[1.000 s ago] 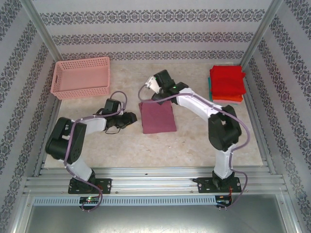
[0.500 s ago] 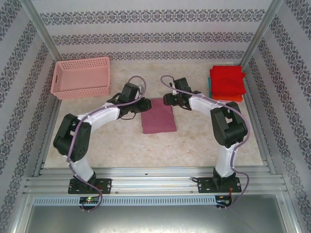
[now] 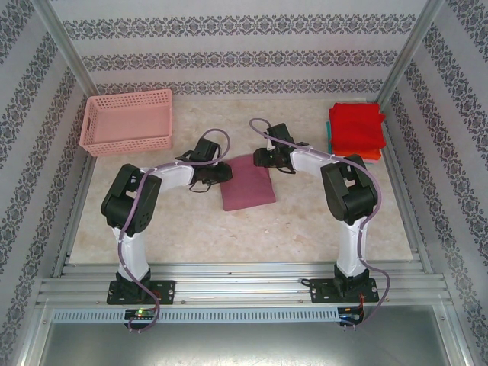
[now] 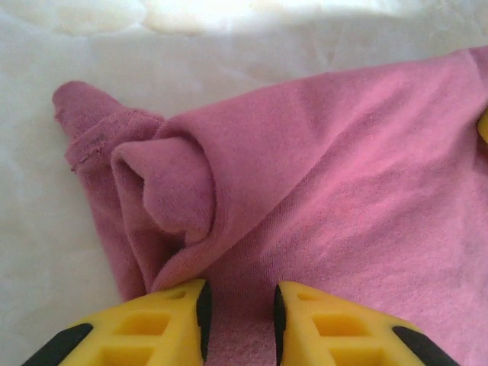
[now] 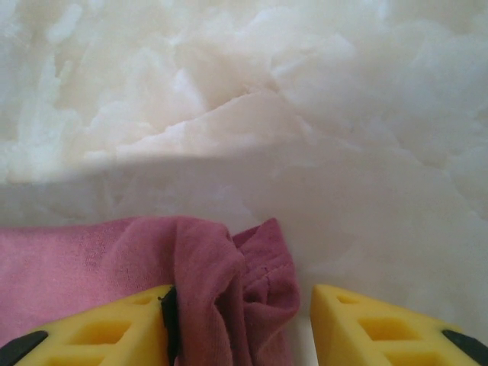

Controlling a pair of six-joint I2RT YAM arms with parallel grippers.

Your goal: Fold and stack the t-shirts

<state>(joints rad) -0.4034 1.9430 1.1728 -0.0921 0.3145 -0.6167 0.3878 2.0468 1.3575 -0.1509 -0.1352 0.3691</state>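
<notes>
You have the shirt [image 3: 248, 183] lying in the middle of the surface [image 3: 305, 229]. The basket [image 3: 128, 122] sits far left and the stack [image 3: 356, 131] far right, both well apart from it. Your left gripper [image 3: 223, 172] is at the shirt's far left corner, your right gripper [image 3: 259, 158] at its far right corner.

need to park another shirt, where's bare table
Bare pale tabletop lies between the folded maroon cloth shirt and the near rail, and between the pink plastic lattice basket and the red folded shirt stack. Crowded at the maroon shirt's far corners: left gripper, right gripper.
</notes>
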